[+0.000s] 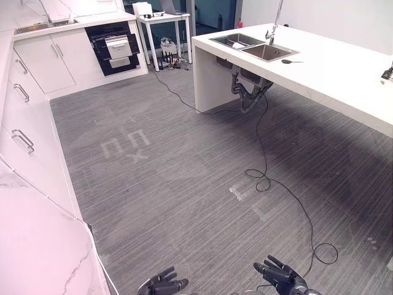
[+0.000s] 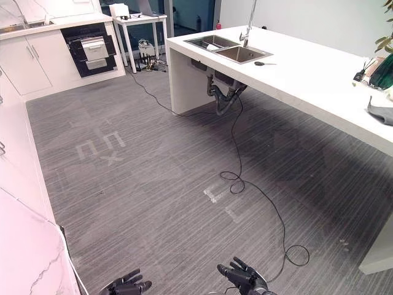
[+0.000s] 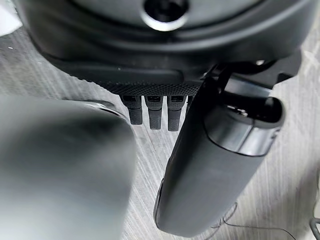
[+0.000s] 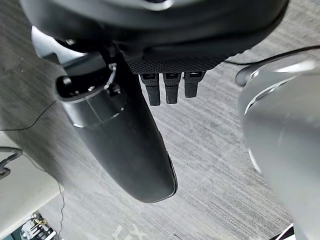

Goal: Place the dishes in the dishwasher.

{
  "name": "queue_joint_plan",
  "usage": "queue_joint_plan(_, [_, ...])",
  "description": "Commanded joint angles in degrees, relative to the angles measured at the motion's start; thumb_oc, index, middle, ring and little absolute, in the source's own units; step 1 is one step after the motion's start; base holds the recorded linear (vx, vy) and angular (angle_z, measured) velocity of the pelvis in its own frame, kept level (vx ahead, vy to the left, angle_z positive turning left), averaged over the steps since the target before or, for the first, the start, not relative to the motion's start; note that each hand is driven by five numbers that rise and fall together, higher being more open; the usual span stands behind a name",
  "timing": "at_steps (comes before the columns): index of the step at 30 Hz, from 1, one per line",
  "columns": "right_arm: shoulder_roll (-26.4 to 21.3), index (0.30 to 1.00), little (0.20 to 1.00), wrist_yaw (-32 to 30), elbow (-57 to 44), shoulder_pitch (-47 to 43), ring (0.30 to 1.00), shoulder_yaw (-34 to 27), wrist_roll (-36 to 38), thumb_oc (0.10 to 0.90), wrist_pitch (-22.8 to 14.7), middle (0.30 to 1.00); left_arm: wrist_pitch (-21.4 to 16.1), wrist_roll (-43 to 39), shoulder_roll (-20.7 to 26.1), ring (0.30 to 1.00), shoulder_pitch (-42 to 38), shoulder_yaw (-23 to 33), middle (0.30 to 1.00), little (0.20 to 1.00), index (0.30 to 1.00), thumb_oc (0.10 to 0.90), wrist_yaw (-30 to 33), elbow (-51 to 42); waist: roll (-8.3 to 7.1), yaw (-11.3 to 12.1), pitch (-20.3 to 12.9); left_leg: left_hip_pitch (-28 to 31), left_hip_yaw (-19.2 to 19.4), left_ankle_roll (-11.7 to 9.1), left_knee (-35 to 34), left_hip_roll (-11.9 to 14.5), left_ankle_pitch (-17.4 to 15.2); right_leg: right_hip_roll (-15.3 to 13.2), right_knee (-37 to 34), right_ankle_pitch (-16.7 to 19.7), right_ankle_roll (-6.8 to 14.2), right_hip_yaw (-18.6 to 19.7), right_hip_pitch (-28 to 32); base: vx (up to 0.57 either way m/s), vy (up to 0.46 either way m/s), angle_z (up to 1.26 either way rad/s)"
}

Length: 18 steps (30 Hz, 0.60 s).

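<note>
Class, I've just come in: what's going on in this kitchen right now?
Nothing is being handled yet. The robot stands on the grey floor with its left hand and right hand low in front of it, both open and holding nothing. The dishwasher stands open across the room, with pale sheets on its black front. The sink is set in the white counter to the right, with something pale lying in it.

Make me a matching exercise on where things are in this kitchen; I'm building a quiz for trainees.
Things:
1. dishwasher
2. double sink
3. small white table
4. left robot hand

Places:
A. set into the island counter
B. low over the floor, nearest the camera
C. open, in the far cabinet row
D. right of the dishwasher, by the far wall

Pairs: 1-C, 2-A, 3-D, 4-B
</note>
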Motion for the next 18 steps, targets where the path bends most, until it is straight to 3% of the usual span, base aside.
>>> queue_joint_plan(1, [-0.59,0.9,0.9,1.91,0.06,-4.06,0.9,-1.91,-0.78,0.8,-2.96,0.9,-1.46,-1.01,0.26,0.9,-2.62,1.63,0.9,0.9,0.9,0.8,-2.05,-1.51,0.98,-0.56,-0.29,1.49,2.15,-1.87,0.93,1.57,-5.77,0.16,-1.03,-2.09,3.77,-1.08,0.58,-0.02,-0.005,0.04])
queue_joint_plan(7, [0.44,0.9,0.9,2.3,5.71,-5.0,0.9,-1.9,-2.42,0.8,-3.42,0.9,1.16,2.17,-0.88,0.9,-3.9,1.47,0.9,0.9,0.9,0.8,3.96,4.28,1.2,-0.74,-0.21,1.07,1.72,-1.86,0.93,1.47,-5.69,0.4,-1.03,-2.41,3.47,-1.14,0.48,-0.01,-0.039,0.07])
queue_joint_plan(12, [0.47,0.9,0.9,5.17,10.56,-4.6,0.9,-2.06,-3.69,0.8,-4.49,0.9,0.68,3.53,-1.28,0.9,-4.81,0.2,0.9,0.9,0.9,0.8,3.84,6.62,1.75,-1.45,-0.11,1.76,1.5,-2.2,0.93,1.94,-5.53,0.96,-1.03,-3.01,2.77,-1.2,1.08,0.05,-0.106,0.12])
queue_joint_plan(15, [-0.4,0.9,0.9,3.53,10.31,-4.76,0.9,-1.66,-6.69,0.8,-5.56,0.9,1.12,0.52,-1.39,0.9,-5.97,-0.13,0.9,0.9,0.9,0.8,3.93,4.07,1.84,-1.67,0.31,1.92,0.76,-2.5,0.93,2.08,-4.83,1.79,-1.03,-3.27,1.88,-0.72,1.0,0.0,-0.123,0.03])
queue_joint_plan(17, [-1.1,0.9,0.9,2.95,8.18,-5.44,0.9,-0.93,-8.02,0.8,-5.15,0.9,1.02,-0.98,-1.38,0.9,-6.73,0.28,0.9,0.9,0.9,0.8,4.08,1.86,1.55,-1.59,1.18,2.38,0.38,-2.6,0.93,1.64,-3.99,2.17,-1.03,-3.28,1.07,-0.25,0.96,-0.01,-0.167,0.28])
queue_joint_plan(18, [-1.82,0.9,0.9,0.92,5.78,-6.65,0.9,0.75,-8.1,0.8,-4.51,0.9,0.41,-1.06,-1.4,0.9,-7.93,0.47,0.9,0.9,0.9,0.8,3.28,-0.05,0.01,-1.04,2.71,2.64,1.2,-1.98,0.93,0.39,-1.55,1.47,-1.03,-3.05,-0.13,0.86,1.02,-0.03,-0.22,0.27])
